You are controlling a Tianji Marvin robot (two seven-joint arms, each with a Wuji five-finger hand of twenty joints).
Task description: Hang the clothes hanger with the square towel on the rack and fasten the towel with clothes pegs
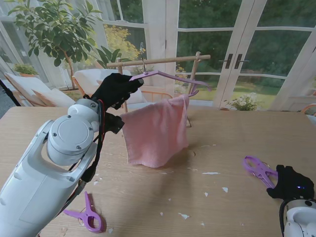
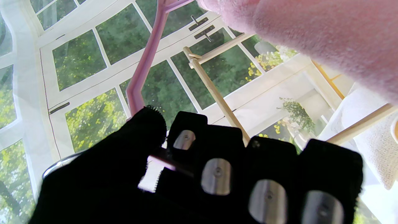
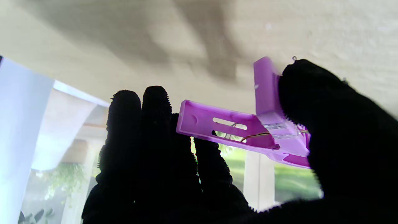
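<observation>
— Hanger (image 1: 168,75), pink towel (image 1: 155,131) draped on it, is raised before the wooden rack (image 1: 158,61), left hand (image 1: 114,89) clenched round its end.
— And the right hand (image 1: 291,183)?
— Low, near me, fingers pinching a purple peg (image 1: 257,169); another peg (image 1: 86,215) lies on the table (image 1: 232,133).

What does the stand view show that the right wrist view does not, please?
Of the two, only the stand view shows the left robot hand holding the purple hanger with the pink towel near the wooden rack, plus a second peg on the table. Only the right wrist view shows the peg's slots. Both show the right robot hand on a purple peg.
</observation>
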